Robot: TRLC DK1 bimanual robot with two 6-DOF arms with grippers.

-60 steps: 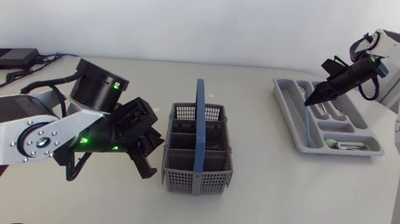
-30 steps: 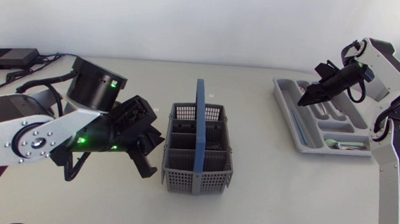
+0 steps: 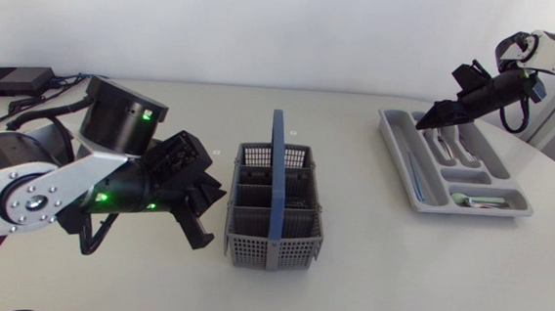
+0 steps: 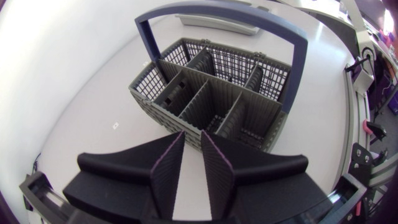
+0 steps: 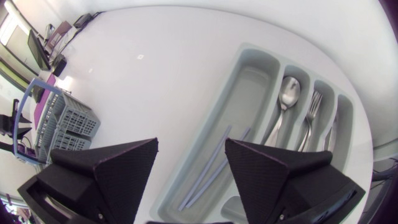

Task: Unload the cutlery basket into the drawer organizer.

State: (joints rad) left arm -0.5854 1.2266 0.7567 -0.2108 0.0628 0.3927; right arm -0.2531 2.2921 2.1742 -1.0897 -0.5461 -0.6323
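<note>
The grey cutlery basket [image 3: 275, 212] with its blue handle [image 3: 275, 160] stands mid-table; in the left wrist view the basket [image 4: 217, 99] shows no cutlery in its compartments. My left gripper [image 3: 210, 215] sits just left of it, its fingers [image 4: 168, 165] a narrow gap apart with nothing between them. The grey drawer organizer [image 3: 408, 179] lies at the right. My right gripper [image 3: 429, 121] hovers over its far left corner, open and empty [image 5: 191, 144]. Below it the organizer [image 5: 249, 74] holds thin pale-blue sticks [image 5: 208, 165], a spoon [image 5: 287, 96] and a fork [image 5: 311, 115].
A black box [image 3: 11, 79] with cables lies at the far left corner. A teal piece [image 3: 485, 200] rests in the organizer's front compartment. The basket [image 5: 59, 121] also shows behind the right gripper's finger.
My right gripper has opened wide and lifted up a little. The left arm has shifted only slightly beside the basket.
</note>
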